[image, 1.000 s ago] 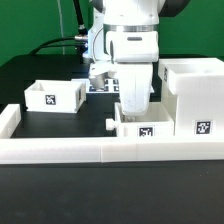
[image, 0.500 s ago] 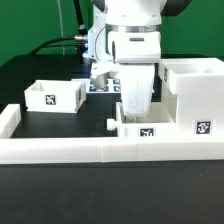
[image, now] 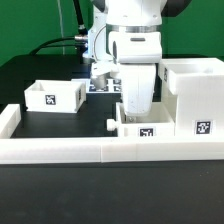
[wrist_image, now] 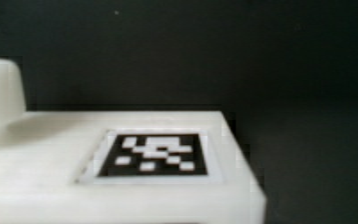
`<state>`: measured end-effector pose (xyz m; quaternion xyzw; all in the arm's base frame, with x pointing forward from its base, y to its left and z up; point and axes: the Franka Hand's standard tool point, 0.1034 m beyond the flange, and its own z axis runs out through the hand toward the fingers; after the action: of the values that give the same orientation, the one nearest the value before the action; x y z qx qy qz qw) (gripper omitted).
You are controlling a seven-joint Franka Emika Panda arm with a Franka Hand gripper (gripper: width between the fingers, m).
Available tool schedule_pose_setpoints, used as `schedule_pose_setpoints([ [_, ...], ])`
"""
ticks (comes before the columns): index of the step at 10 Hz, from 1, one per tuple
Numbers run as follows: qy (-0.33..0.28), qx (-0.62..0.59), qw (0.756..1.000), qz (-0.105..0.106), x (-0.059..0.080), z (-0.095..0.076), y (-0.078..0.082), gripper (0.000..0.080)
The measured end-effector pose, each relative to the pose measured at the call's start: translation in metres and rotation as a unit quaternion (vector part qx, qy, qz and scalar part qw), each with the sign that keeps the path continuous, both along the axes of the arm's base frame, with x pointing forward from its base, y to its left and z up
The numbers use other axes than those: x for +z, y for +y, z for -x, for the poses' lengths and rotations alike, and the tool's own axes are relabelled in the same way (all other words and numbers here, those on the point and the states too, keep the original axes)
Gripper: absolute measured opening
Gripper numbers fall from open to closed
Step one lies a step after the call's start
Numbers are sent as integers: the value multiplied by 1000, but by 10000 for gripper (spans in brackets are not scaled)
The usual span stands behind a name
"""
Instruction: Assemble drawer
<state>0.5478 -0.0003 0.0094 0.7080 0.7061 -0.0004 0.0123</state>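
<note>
In the exterior view, three loose white drawer parts sit on the black table (image: 40,125). The tall box (image: 195,95) stands at the exterior view's right, against the long low wall (image: 80,152) in front. A small tray (image: 130,130) sits just beside the tall box, also against the wall, and its tag faces the camera. The other tray (image: 55,96) sits well apart, at the exterior view's left. The end effector (image: 135,110) hangs straight down over the small tray. Its tips dip behind the tray's edge, so I cannot tell if it is grasping or let go. The marker board (image: 103,86) lies behind the arm. In the wrist view, a black-and-white tag (wrist_image: 155,155) shows very close on a blurry white part (wrist_image: 51,135), with dark behind it.
</note>
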Motion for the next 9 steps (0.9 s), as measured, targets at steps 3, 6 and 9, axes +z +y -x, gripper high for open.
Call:
schedule_pose_setpoints([
  [3, 0, -4, 1000, 0, 0, 0, -1, 42],
  [6, 7, -5, 1000, 1, 0, 1, -2, 42],
  [9, 7, 19, 1000, 4, 0, 0, -2, 42],
])
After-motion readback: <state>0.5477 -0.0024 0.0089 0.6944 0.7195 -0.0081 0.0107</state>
